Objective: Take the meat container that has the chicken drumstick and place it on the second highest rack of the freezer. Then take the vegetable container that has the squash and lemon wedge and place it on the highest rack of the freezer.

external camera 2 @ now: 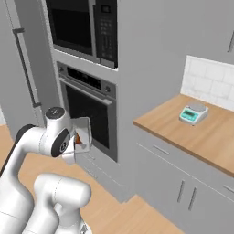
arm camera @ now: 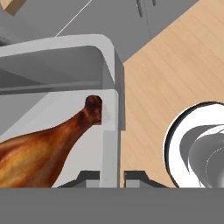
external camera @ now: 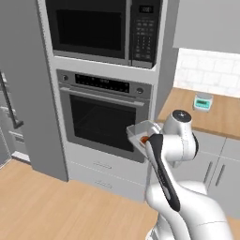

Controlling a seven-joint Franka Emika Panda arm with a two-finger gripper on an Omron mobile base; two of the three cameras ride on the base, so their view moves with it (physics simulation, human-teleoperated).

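The meat container (arm camera: 65, 61) is a pale grey open tray. The brown chicken drumstick (arm camera: 39, 148) lies inside it. My gripper (arm camera: 111, 177) is shut on the tray's side wall, with one dark fingertip on each side of the wall. In the left base view the meat container (external camera: 139, 131) hangs in the air in front of the oven, held by the gripper (external camera: 146, 140) at the end of the bent arm. The right base view shows the meat container (external camera 2: 83, 130) tilted beside the wrist. The vegetable container is out of view, and some of the freezer racks show at the left edge of the left base view.
A built-in oven (external camera: 105, 119) stands right behind the tray, under a microwave (external camera: 101, 28). A tall grey door with a long handle (external camera 2: 25, 64) is to the left. To the right, a wooden counter (external camera 2: 201, 135) carries a small scale (external camera 2: 194, 113). Wood floor (external camera: 42, 206) lies below.
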